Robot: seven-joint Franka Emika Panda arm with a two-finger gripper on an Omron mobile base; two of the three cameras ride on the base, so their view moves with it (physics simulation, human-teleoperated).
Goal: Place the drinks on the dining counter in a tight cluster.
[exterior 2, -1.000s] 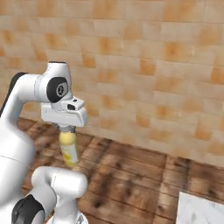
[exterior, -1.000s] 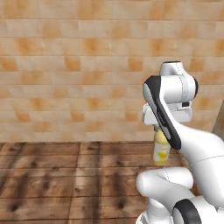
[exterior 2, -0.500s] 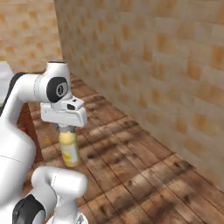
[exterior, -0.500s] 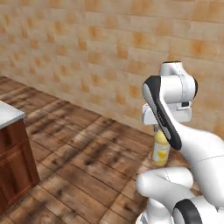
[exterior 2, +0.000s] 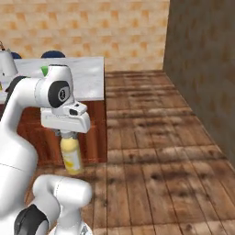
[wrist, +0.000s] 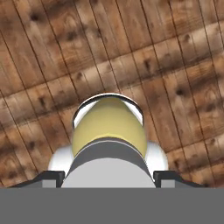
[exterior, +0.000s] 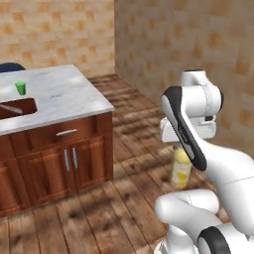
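Wooden plank floor point(exterior 2: 151, 151) underfoot, tan brick walls point(exterior: 54, 30) behind. Marble island counter point(exterior: 64, 94) off to the left in the left base view, over brown wooden cabinets point(exterior: 64, 158), with a recessed sink point(exterior: 15, 106) and a small green cup point(exterior: 20, 88) on top. Blue chair backs point(exterior 2: 53, 54) beyond the counter in the right base view. Gripper point(exterior 2: 68, 134) up over the floor, pointing down, well apart from the counter. Jaws closed around the neck of a yellow juice bottle point(exterior 2: 71, 156), hanging upright below the hand in mid-air, clear of the floor. Same bottle point(exterior: 180, 167) partly hidden behind the arm in the left base view; seen from above in the hand view point(wrist: 109, 127), planks beneath it.
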